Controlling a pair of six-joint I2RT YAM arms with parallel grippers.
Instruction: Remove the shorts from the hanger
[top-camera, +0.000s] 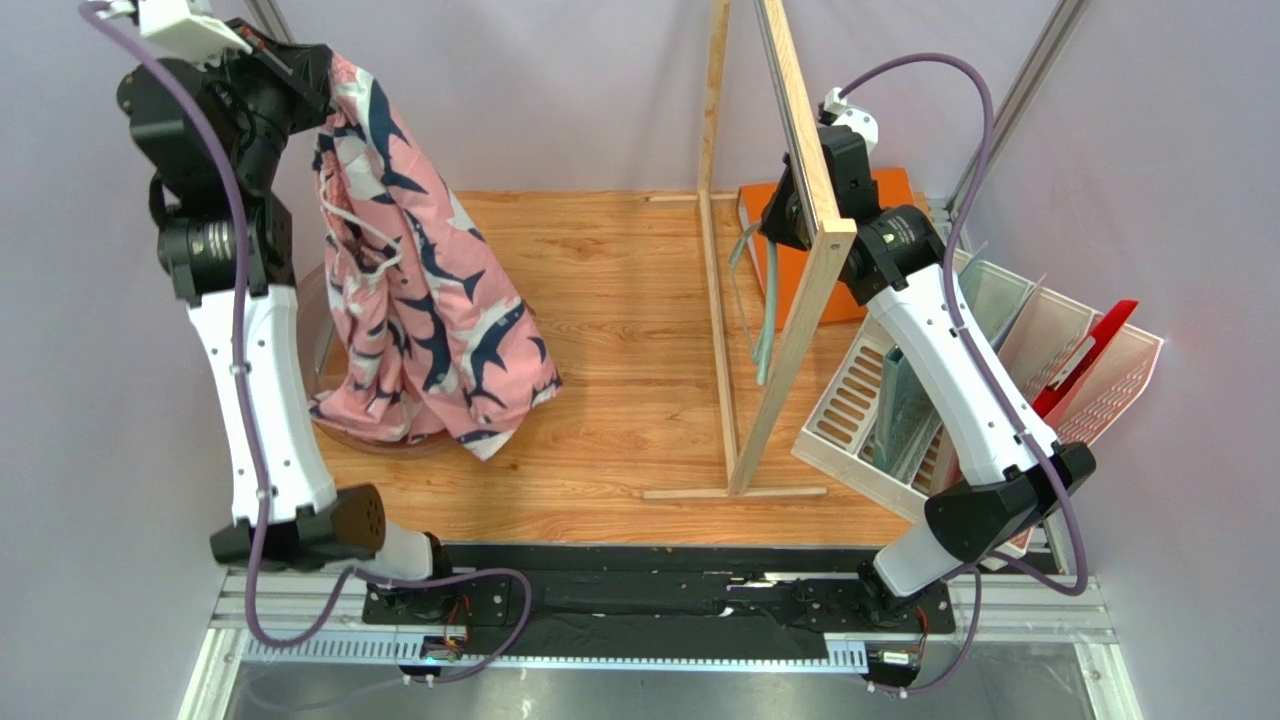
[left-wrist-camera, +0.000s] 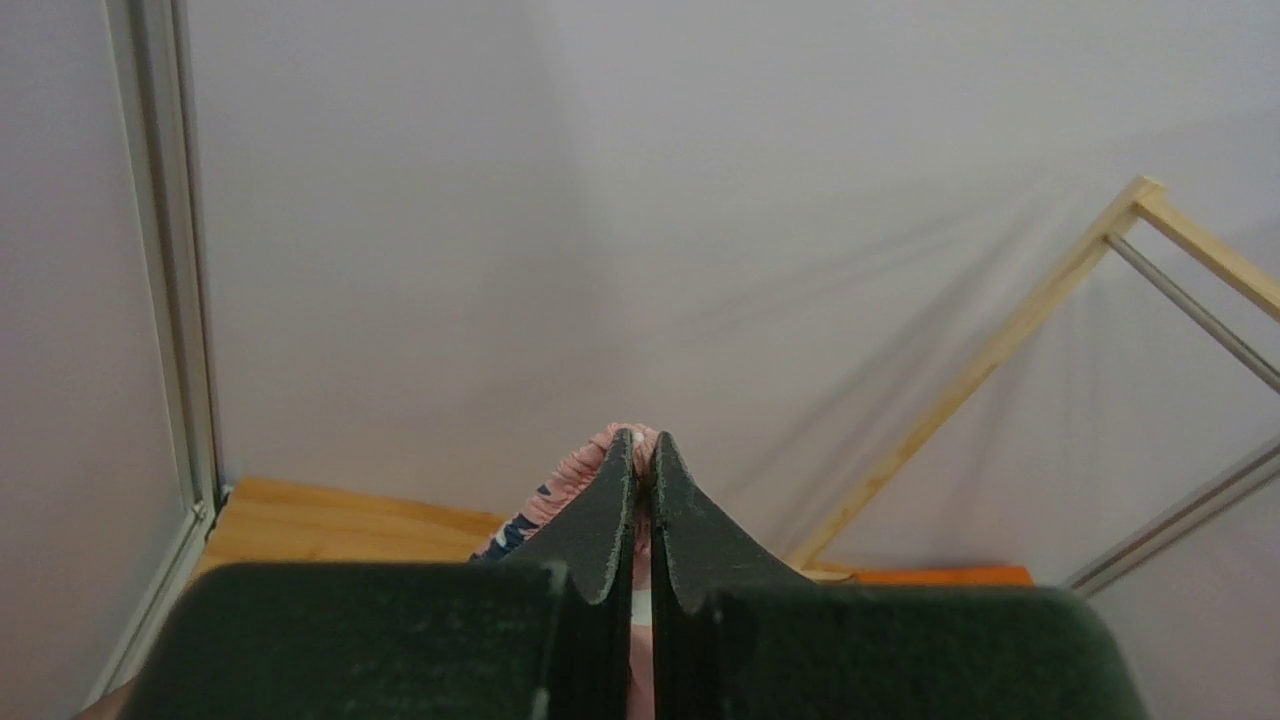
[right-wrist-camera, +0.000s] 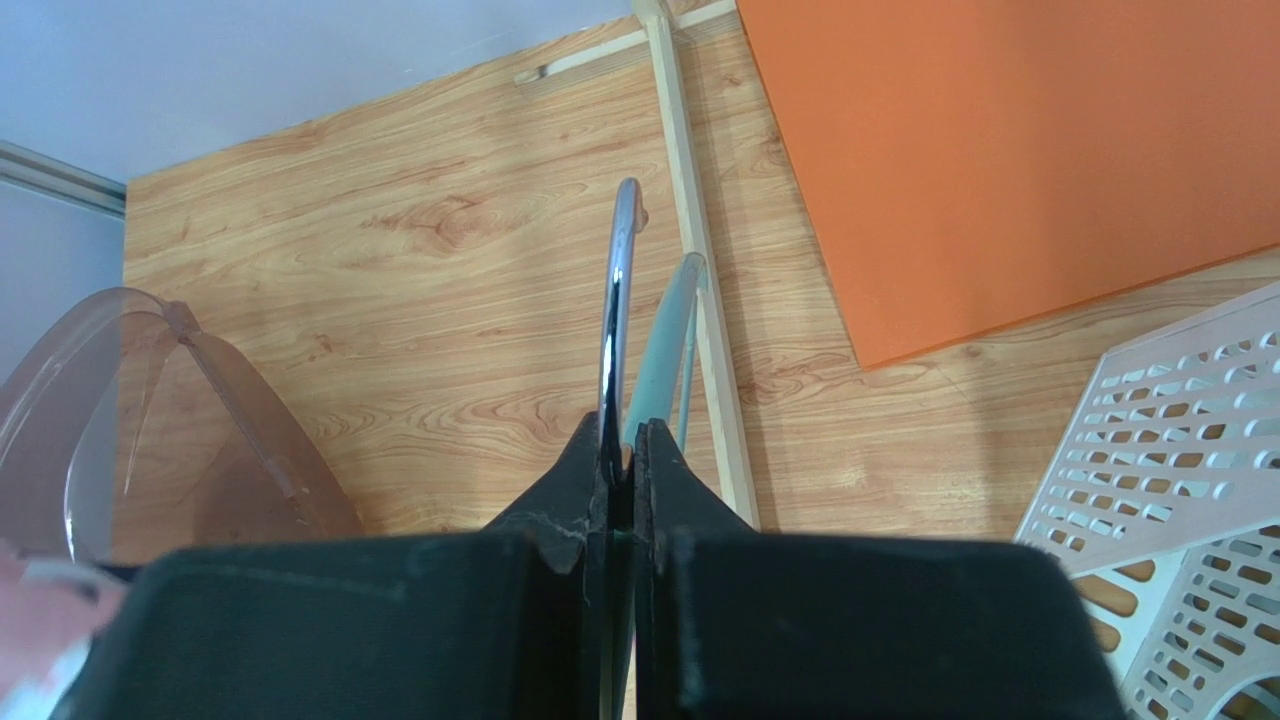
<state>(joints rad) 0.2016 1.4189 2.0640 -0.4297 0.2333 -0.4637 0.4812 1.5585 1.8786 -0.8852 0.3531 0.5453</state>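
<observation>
The pink shorts (top-camera: 421, 300) with navy and white shark shapes hang from my left gripper (top-camera: 320, 72), raised high at the far left; their lower end hangs above the table. In the left wrist view that gripper (left-wrist-camera: 642, 440) is shut on the gathered waistband of the shorts (left-wrist-camera: 576, 474). The shorts are apart from the hanger. The mint-green hanger (top-camera: 765, 308) hangs beside the wooden stand, held by my right gripper (top-camera: 772, 225). Seen from the right wrist, this gripper (right-wrist-camera: 621, 435) is shut on the hanger (right-wrist-camera: 664, 342) at its metal hook (right-wrist-camera: 615, 300).
A tall pale wooden stand (top-camera: 800, 255) rises at the middle right. Behind it lies a flat orange board (right-wrist-camera: 1022, 150). A white slotted rack (top-camera: 879, 398) with a red piece (top-camera: 1094, 357) sits at the right. A clear round bowl (right-wrist-camera: 150, 420) lies under the shorts.
</observation>
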